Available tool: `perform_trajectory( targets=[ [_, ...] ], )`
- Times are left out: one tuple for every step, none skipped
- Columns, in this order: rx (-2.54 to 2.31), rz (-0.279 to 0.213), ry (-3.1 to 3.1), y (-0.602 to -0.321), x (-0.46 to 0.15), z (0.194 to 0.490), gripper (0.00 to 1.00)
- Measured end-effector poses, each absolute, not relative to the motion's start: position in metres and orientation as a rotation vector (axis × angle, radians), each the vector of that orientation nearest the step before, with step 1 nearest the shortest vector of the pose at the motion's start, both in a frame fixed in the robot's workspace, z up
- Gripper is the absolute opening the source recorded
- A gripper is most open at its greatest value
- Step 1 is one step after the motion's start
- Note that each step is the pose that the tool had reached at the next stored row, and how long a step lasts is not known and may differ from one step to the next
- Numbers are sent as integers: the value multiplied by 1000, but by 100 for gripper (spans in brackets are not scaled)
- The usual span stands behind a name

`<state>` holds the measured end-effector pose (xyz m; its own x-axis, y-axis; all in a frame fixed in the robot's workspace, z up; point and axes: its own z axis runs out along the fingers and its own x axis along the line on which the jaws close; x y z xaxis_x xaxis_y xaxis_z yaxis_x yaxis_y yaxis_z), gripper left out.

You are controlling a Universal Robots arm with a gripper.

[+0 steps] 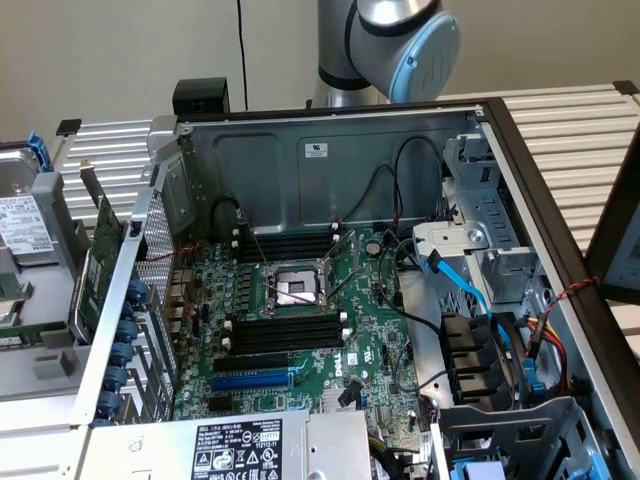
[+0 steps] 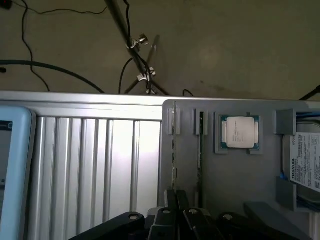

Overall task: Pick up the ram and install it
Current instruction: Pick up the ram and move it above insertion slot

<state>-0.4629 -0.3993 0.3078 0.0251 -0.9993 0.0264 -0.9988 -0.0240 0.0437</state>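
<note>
Silver arm, blue cap, black claw

Case: grey sheet metal, matt
Motherboard: green board, slight gloss
Tabletop: ribbed metal, satin sheen
Tray: matt grey plastic
Processor: bright metal lid
Gripper: matt black

Soft, even room light falls into the open computer case, leaving little shadow. Glare washes the ribbed table; the floor beyond lies dim.

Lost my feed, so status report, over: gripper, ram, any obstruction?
Gripper shut, at the grey tray. Ram on edge in the gripper, lifted out of its slot. Another stick one slot over.
</note>
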Motion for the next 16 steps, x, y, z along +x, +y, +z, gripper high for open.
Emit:
perform_trajectory(
  targets=[
    [2213,-18,-2159,-399,-463,312,12],
    [2213,-18,-2159,-399,-463,317,12],
    [2213,-18,-2159,-400,-462,322,12],
    [2213,-18,-2159,-400,-462,326,12],
    [2213,-18,-2159,-400,-462,330,12],
    [2213,-18,-2159,-401,-462,335,12],
    [2213,-18,-2159,-401,-462,340,12],
    [2213,-18,-2159,-401,-462,344,12],
    [2213,-18,-2159,-401,-462,349,12],
    [2213,-18,-2159,-402,-462,353,12],
    [2214,-18,-2159,-402,-462,358,12],
    [2214,-18,-2159,-402,-462,362,12],
    [2214,-18,-2159,-402,-462,367,12],
    [2214,-17,-2159,-402,-462,371,12],
    [2215,-16,-2159,-402,-462,375,12],
    [2215,-15,-2160,-402,-462,379,12]
  ],
)
